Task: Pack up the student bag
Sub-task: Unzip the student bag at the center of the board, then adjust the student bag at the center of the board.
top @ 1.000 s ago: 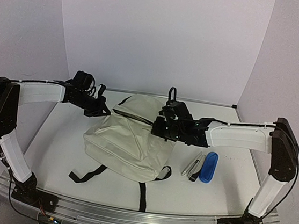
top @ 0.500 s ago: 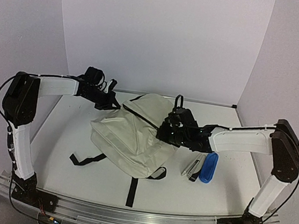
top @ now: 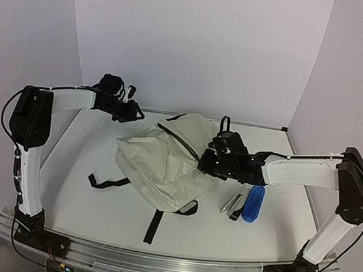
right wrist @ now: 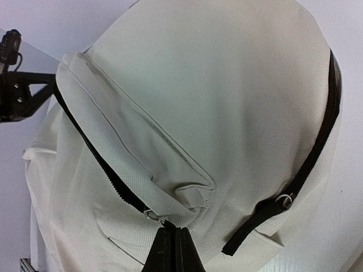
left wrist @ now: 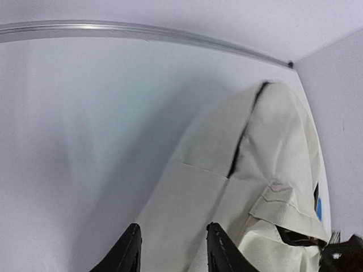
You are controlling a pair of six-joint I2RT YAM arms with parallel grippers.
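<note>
Two changes: my L gripper (left wrist: 173, 249) backed off, jaws spread; R gripper (right wrist: 173, 249), pinching the zip (right wrist: 96, 158), dragged bag (top: 158, 166) toward right edge, so unzipping prob. next.

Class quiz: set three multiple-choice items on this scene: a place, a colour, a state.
1. Relative to the student bag, the blue case lies: A) inside it B) on the table to its right C) under it
2. What colour are the bag's straps? A) black B) red C) cream
3. The left hand is: A) open, empty B) shut on a strap C) shut on a pen
Answers: 1 B, it lies beside the pens; 2 A, dark against cream fabric; 3 A, fingers apart, nothing held.
</note>
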